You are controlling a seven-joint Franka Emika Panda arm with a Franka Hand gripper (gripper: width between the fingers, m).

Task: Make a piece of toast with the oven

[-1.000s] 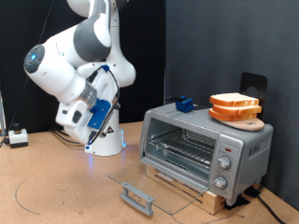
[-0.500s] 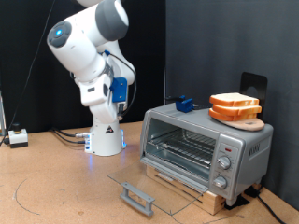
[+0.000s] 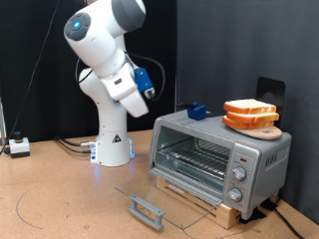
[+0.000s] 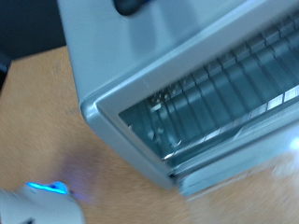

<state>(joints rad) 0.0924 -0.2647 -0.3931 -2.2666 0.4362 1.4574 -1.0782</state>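
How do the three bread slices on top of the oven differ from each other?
The upper slice shows its pale cream face, while the lower two slices show only their golden-orange crust edges. The upper slice rests on the middle slice, and the middle slice on the bottom slice; the bottom slice rests on the round wooden board. All three sit on top of the oven, whose door is open, and none is held.

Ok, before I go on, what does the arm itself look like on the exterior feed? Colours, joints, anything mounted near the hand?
The arm is glossy white with rounded, bulbous segments and grey-black bands at the joints. A small blue light glows on the upper segment, and a blue part sits near the wrist end. It rises from a white pedestal base with bluish light at its foot. The fingers cannot be made out in either view.
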